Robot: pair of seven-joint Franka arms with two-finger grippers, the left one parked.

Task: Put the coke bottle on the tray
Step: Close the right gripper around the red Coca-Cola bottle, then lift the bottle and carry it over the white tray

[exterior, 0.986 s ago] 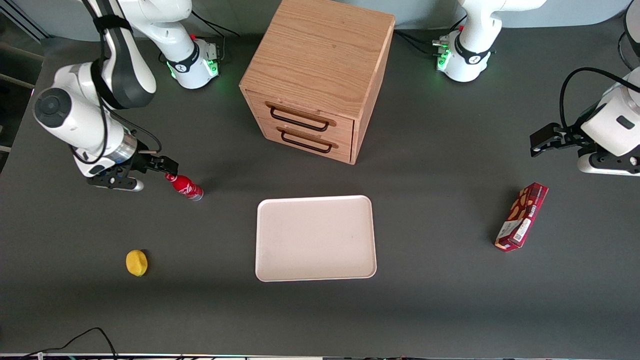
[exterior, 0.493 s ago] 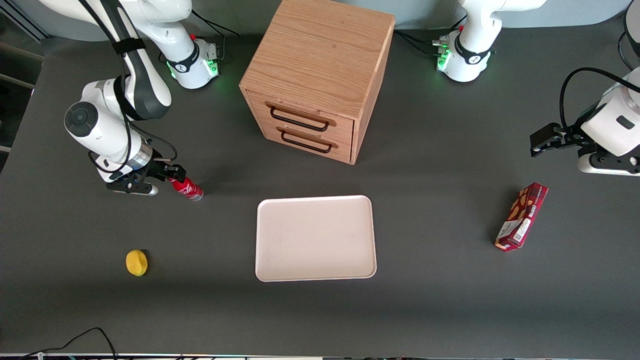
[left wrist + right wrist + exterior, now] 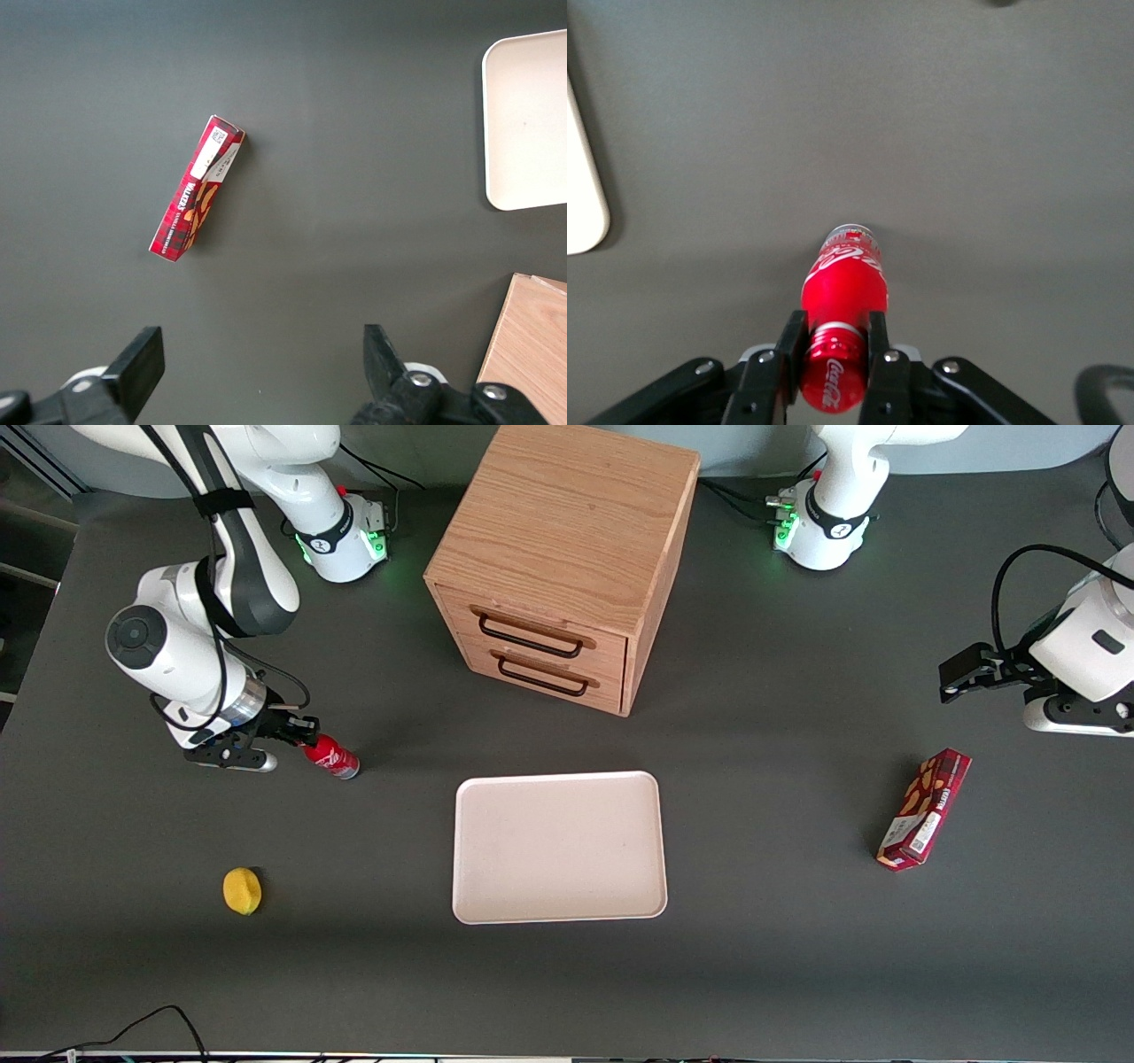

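- Pincer (image 3: 306,735) closed around cap end of coke bottle (image 3: 333,757), on surface (image 3: 780,957) toward working arm's end.
- Tray (image 3: 558,847) in front of drawer cabinet (image 3: 563,558), nearer camera.
- Snack box (image 3: 924,809) toward parked arm's end.

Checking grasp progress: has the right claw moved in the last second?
Hardly. In the front view the claw has stayed in about the same spot, closed on the coke bottle; its fingers now grip the bottle's neck.

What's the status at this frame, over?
Gripper shut on coke bottle at its cap end, bottle standing on table. Tray bare, toward the parked arm's end. Nothing between them.
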